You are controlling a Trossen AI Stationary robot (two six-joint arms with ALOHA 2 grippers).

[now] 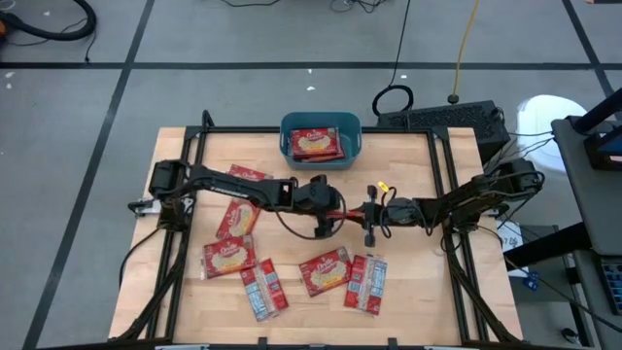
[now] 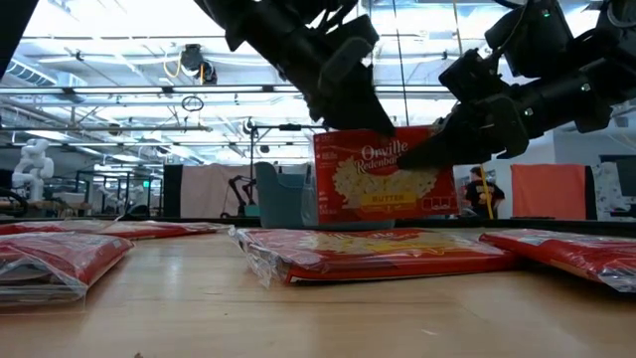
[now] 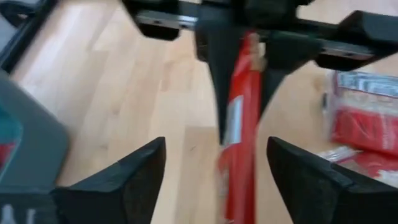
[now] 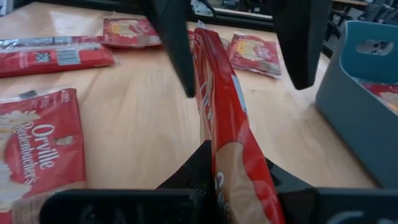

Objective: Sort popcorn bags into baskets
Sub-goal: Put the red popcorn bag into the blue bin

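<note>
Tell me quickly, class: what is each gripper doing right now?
Left gripper: open, fingers either side of the raised popcorn bag, not gripping it.
Right gripper: shut on that popcorn bag, holding it on edge above the table.

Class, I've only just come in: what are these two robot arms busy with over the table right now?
A handover in mid-air. The right end effector is shut on a popcorn bag, holding it upright on edge above the table. The left end effector faces it with jaws open on either side of the bag, not gripping. Several more bags lie flat on the wood, and the teal basket at the far edge already holds at least one.
</note>
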